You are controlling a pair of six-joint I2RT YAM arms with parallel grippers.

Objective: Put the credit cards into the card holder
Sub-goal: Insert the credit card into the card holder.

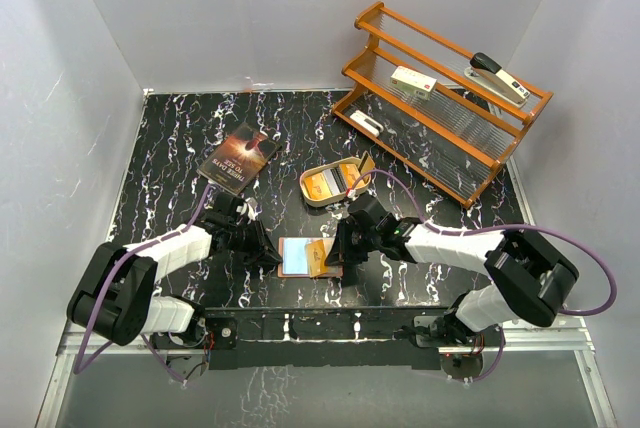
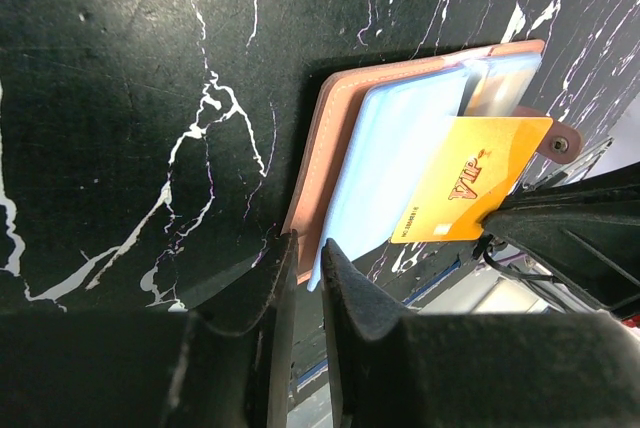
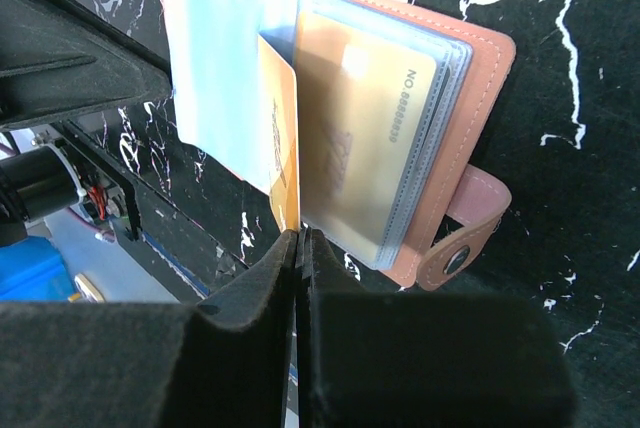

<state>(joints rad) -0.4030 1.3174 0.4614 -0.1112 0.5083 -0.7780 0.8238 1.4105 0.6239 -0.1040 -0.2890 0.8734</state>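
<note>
Near the middle of the tabletop's (image 1: pixel 170 148) near edge, the left gripper (image 2: pixel 306 253) pinches the open reddish-brown leather card holder (image 2: pixel 325 148). The right gripper (image 3: pixel 300 240) is clamped on a gold-orange plastic credit card (image 3: pixel 280 128). If the card tilts, it could jam against the clear sleeve (image 3: pixel 215 58).

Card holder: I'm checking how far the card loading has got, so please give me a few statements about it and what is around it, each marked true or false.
1. The right gripper pinches a gold VIP card by its edge. True.
2. The card holder is snapped shut. False: it lies open, its snap tab loose.
3. A second gold card already sits behind a clear sleeve. True.
4. The tin is empty. False: orange cards lie in it.
5. The left gripper pinches the card holder's edge. True.
</note>
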